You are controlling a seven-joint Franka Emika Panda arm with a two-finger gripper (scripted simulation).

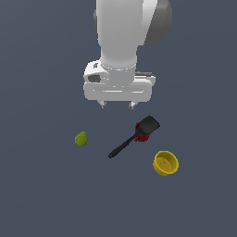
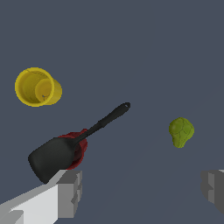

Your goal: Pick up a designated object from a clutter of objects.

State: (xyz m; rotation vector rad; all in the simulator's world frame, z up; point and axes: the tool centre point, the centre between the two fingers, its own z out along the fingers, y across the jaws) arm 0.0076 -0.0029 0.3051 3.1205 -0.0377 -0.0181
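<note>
black spatula [image 1: 133, 136] lies below the wide-apart jaws, untouched.

Spatula [image 1: 134, 136]: lay on the bench [image 1: 41, 194], its blade resting over the cup [image 1: 142, 134], its handle running out towards the exterior view's left and nearer the camera.
Cup: sat under the blade end of the spatula, touching it.
Bowl [image 1: 165, 163]: stood near the cup, to the exterior view's right of the spatula handle and apart from it.
Lumpy object [image 1: 81, 139]: lay to the exterior view's left of the handle tip, well apart from the other items.
Gripper [image 1: 117, 106]: hung above the bench, behind the spatula in the exterior view, its fingers [image 1: 103, 105] clear of every item.
</note>
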